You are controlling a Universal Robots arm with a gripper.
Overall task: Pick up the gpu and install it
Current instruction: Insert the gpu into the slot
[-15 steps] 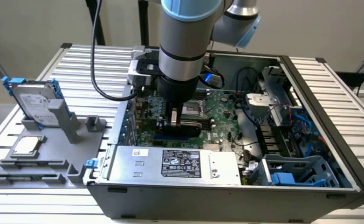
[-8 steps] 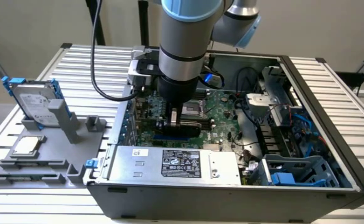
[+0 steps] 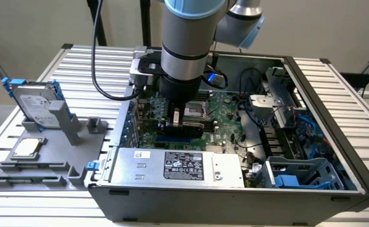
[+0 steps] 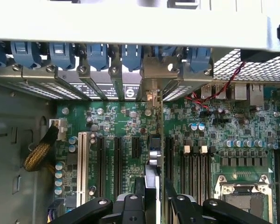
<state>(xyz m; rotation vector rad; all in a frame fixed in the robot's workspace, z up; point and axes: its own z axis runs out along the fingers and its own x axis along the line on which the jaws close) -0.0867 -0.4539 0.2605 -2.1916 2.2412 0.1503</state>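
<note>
The tool (image 3: 183, 124) (image 4: 154, 196) hung straight down from the arm into the open computer case (image 3: 235, 198), its two dark fingers (image 4: 135, 198) partly closed and clamped on the graphics card (image 3: 195, 128) (image 4: 152, 163). The card stood on edge between them, over the green motherboard (image 3: 225, 106) (image 4: 112, 121). In the wrist view it ran as a thin line away from the fingers toward the back wall of the case, its metal end meeting the row of slot openings under the blue latches (image 4: 98, 53). Long black card slots (image 4: 117, 158) lay on either side of it. Whether its lower edge sat in a slot could not be told.

Just beside the card, the square processor socket (image 4: 245, 196) showed on the board. At the near wall of the case lay the silver power supply (image 3: 178, 165) with its black label, and a blue drive cage (image 3: 297, 175) sat in the near corner at the exterior view's right.

The case rested on a slatted metal surface (image 3: 96, 61). At the exterior view's left, well apart from the tool, a grey holder (image 3: 46, 175) carried a hard drive (image 3: 36, 104) standing upright in a blue frame, with a small square chip (image 3: 28, 147) lying flat nearer the camera. A black cable (image 3: 96, 56) looped down from above to the mount on the robot's wrist.
</note>
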